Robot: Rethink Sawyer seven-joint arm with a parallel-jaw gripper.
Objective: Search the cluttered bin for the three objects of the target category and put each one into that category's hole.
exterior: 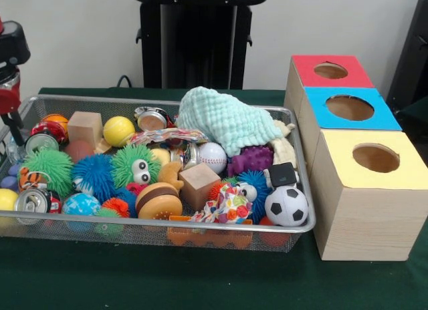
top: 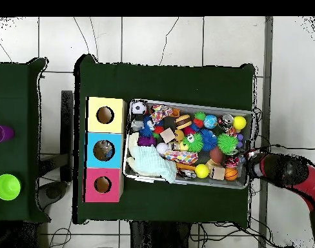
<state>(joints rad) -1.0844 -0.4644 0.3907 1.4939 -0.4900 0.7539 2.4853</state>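
Note:
The wire mesh bin [exterior: 200,225] sits on the green table, packed with toys; it also shows in the overhead view [top: 186,182]. The blue-topped box's hole [exterior: 350,107] lies between the red and yellow boxes; in the overhead view this hole [top: 104,150] shows something pale grey inside. My gripper [exterior: 11,131] hangs at the bin's left end in the front view, and at the bin's right edge in the overhead view [top: 250,159]. A clear plastic lump shows among the toys. It lies just under the gripper in the front view.
The red box's hole [exterior: 330,70] and the yellow box's hole [exterior: 376,158] flank the blue one. A mint cloth [exterior: 224,119], soccer ball [exterior: 286,205], wooden block [exterior: 198,183], silver cans [exterior: 31,200] and spiky balls fill the bin. A purple cup [top: 0,134] and a green cup [top: 8,186] stand on a side table.

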